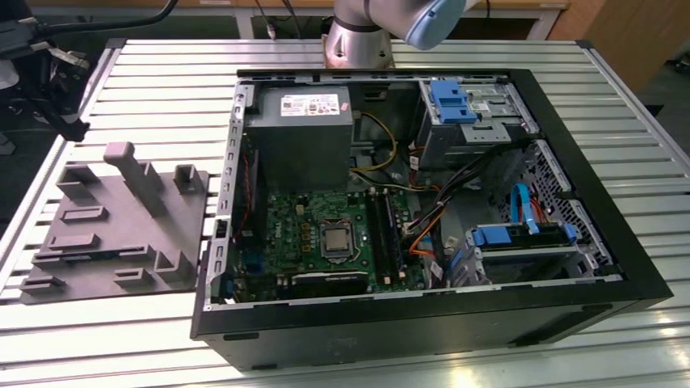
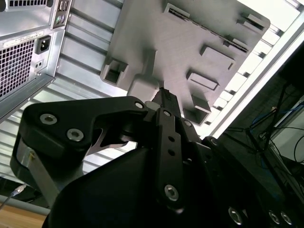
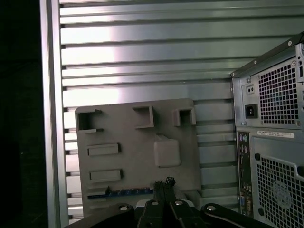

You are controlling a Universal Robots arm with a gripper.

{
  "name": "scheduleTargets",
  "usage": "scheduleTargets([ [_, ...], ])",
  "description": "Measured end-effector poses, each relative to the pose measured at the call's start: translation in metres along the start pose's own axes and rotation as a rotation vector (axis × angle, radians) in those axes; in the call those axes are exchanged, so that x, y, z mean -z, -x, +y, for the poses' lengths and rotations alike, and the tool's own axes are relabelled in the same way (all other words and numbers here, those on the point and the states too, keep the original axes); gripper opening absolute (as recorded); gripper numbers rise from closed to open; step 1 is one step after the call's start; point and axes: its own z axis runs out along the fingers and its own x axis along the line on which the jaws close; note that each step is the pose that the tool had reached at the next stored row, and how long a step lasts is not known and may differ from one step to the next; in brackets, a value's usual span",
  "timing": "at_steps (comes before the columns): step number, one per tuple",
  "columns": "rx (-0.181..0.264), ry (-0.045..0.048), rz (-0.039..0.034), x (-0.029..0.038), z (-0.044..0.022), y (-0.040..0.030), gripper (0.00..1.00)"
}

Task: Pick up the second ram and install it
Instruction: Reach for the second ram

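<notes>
Gripper (image 3: 166, 181) closed, near second ram (image 3: 126, 192) on grey fixture (image 3: 137, 142).

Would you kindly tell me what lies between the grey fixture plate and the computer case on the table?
In the first wrist view, only bare slatted table lies between the grey fixture plate and the computer case; nothing rests there.

Fixture plate (image 3: 137, 142) lies flat on the table (image 3: 142, 47), directly beyond the fingers (image 3: 158, 190) of the gripper (image 3: 164, 183); second ram (image 3: 124, 192) sits on the plate, just beside the fingertips; computer case (image 3: 270, 142) stands on the table beside the plate, off to the fingers' opposite side
</notes>
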Motion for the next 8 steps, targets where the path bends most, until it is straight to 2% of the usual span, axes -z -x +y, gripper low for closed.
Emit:
scheduleTargets([
  [8, 0.000, 0.0001, -0.0001, -0.0041, -0.0033, -0.0022, 0.11],
])
